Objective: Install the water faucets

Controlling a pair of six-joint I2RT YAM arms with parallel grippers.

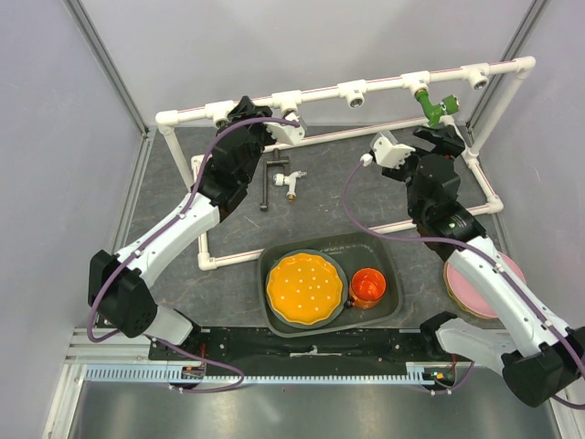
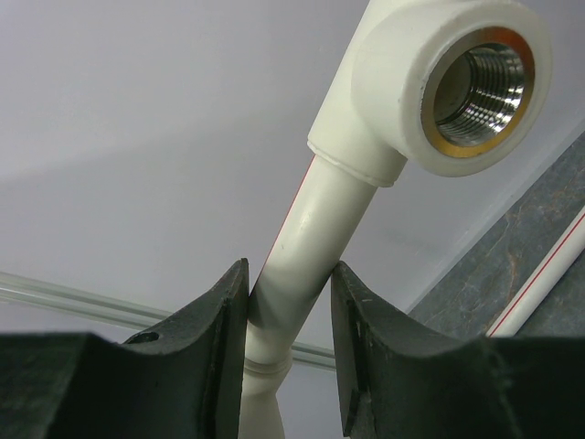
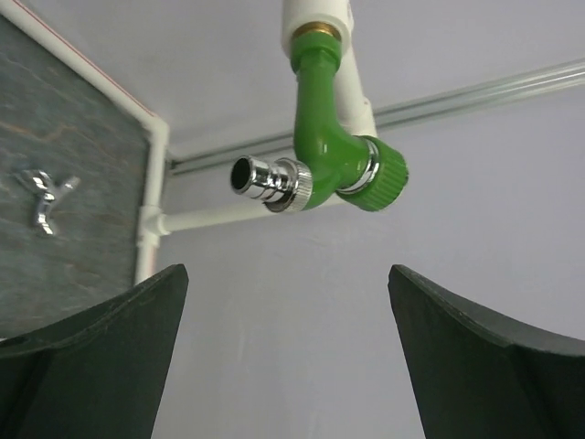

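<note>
Green is what catches the eye: the green curved plastic faucet [image 1: 431,108] with its round silver tip is screwed into a socket on the top rail of the white PVC pipe frame [image 1: 320,93], second from the frame's right end. The right gripper [image 1: 441,139] sits just on the near side of that rail. Its fingers are spread wide and hold nothing. From the right wrist camera, the faucet [image 3: 334,155] hangs clear above the gap between the two dark fingers [image 3: 101,352], touching neither, silver tip pointing to the view's left. Over at the frame's left end, the left gripper [image 1: 249,117] is clamped on the top rail itself. The left wrist camera shows both pads [image 2: 224,320] pressed against the white pipe, with a white tee socket with a brass-ringed threaded mouth [image 2: 475,87] just beyond along the rail. Inside the frame, on the dark grey mat [image 1: 347,183], lies the dark grey faucet with a long spout [image 1: 266,183], well apart from both grippers. A small silvery faucet [image 3: 44,197] also lies on the mat inside the frame, untouched.
</note>
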